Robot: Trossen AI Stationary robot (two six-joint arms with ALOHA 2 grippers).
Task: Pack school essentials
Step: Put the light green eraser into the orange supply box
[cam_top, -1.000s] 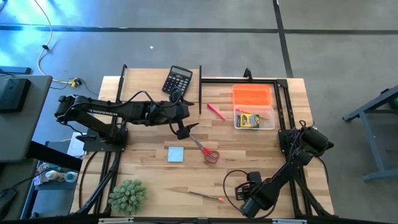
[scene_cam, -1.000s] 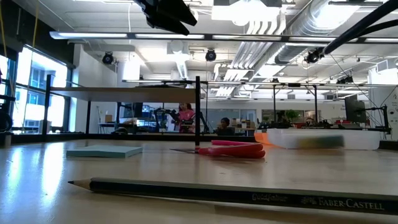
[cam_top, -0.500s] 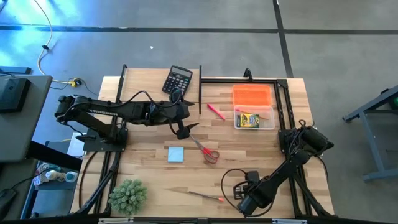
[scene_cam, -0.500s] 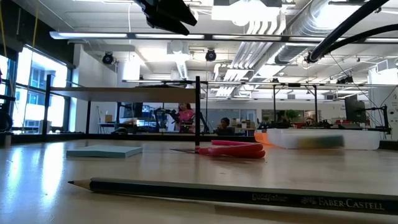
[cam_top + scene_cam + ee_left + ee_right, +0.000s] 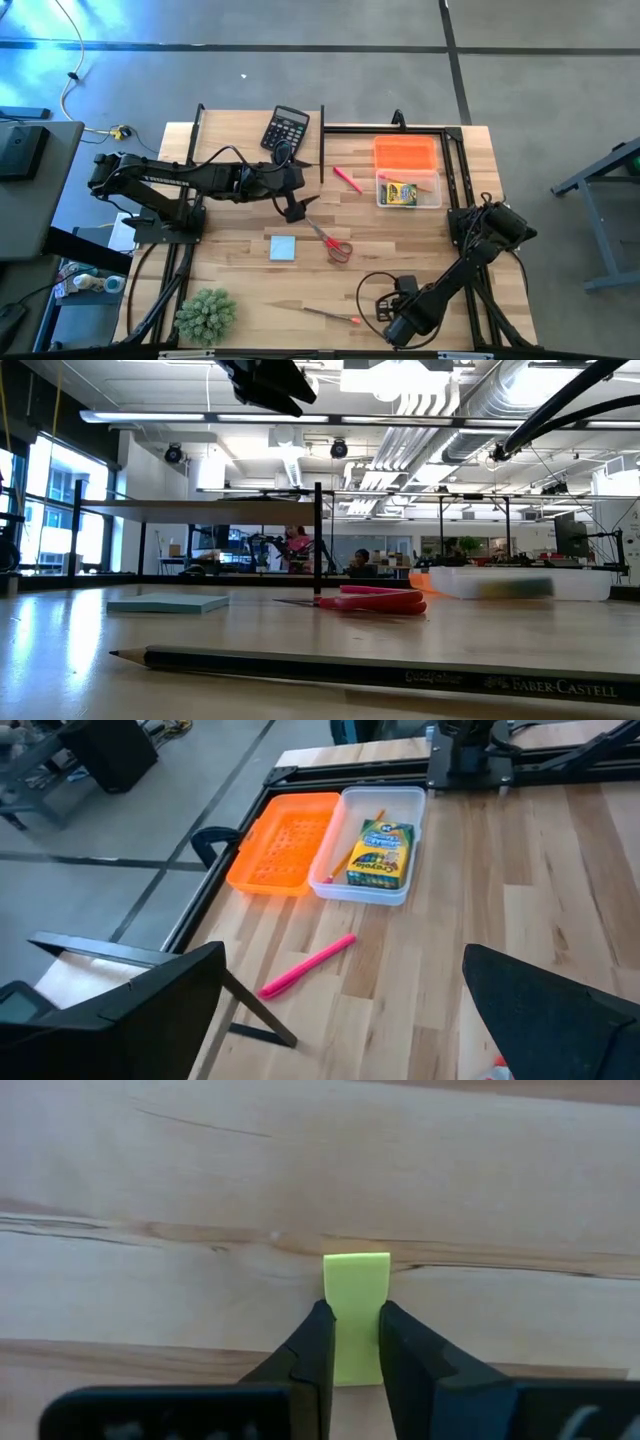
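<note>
The eraser [image 5: 356, 1312] was lime green, the marker [image 5: 307, 965] pink, the note pad [image 5: 283, 247] pale blue, the scissors [image 5: 333, 243] red-handled, the lid [image 5: 281, 843] orange, the table [image 5: 240, 280] pale striped wood.

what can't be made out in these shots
- Eraser: hidden in the high view under the right hand; only the right wrist view shows it between the fingers.
- Clear box: contents blurred in the low view.
- Pencil: right end cut off by the low view's edge.
- Left hand: mostly cut off at the low view's top.
</note>
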